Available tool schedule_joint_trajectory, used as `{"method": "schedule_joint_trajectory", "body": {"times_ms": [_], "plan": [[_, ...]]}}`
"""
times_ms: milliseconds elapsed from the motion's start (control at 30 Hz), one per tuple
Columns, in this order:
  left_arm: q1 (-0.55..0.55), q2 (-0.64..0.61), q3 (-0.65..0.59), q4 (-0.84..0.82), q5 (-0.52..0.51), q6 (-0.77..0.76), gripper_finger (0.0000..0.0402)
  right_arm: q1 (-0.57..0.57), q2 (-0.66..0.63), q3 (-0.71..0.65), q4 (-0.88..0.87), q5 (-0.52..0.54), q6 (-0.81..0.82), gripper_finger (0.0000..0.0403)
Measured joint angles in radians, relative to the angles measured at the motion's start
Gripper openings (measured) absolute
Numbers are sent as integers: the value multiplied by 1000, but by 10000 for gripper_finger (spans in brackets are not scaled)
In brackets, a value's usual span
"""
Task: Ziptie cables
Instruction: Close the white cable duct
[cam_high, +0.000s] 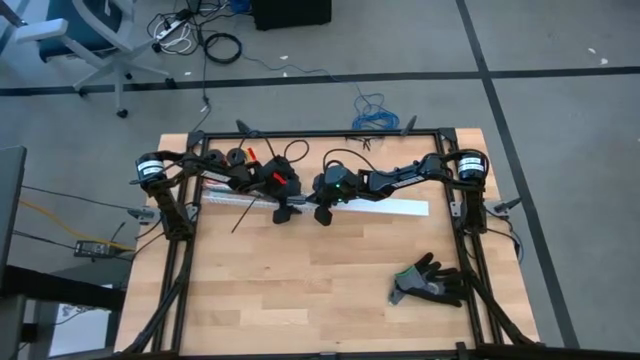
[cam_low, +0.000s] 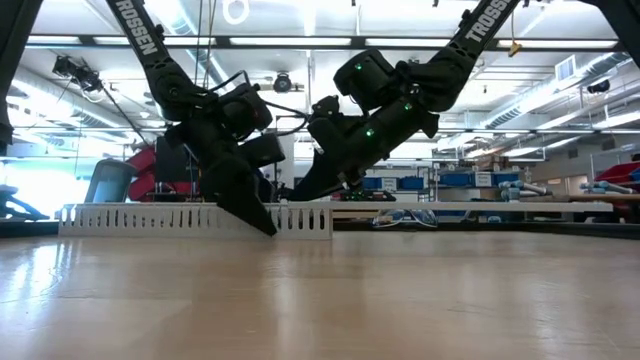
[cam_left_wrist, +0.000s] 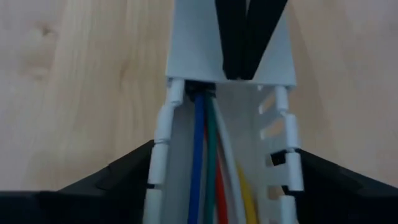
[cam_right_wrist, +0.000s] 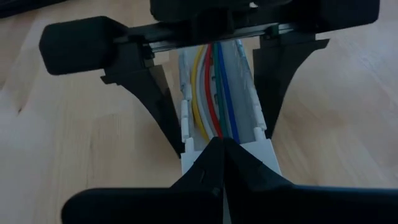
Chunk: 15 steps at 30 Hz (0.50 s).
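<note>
Left end effector (cam_right_wrist: 214, 81) spread astride the white slotted duct (cam_right_wrist: 189, 118), near the surface's (cam_high: 330, 290) far edge.
Right end effector (cam_right_wrist: 222, 146), pressed together, tips on the duct's lid; cables (cam_right_wrist: 214, 93) (blue, red, yellow) lie inside.

The cables (cam_right_wrist: 211, 93) are yellow, red, green, blue and white. The slotted duct (cam_right_wrist: 186, 118) is white, the counter (cam_high: 320, 280) is light wood, the glove (cam_high: 430, 280) is black.
</note>
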Motion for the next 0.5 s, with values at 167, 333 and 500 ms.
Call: {"method": "schedule_joint_trajectory", "body": {"times_ms": [167,333,500], "plan": [[2,0,0,2,35,12,297,-2,0,-1,0,-2,0,0],[2,-1,0,1,36,26,249,-3,0,-2,-1,-6,0,0],[2,-2,0,3,52,25,234,-3,0,-2,-3,-5,0,0]]}}
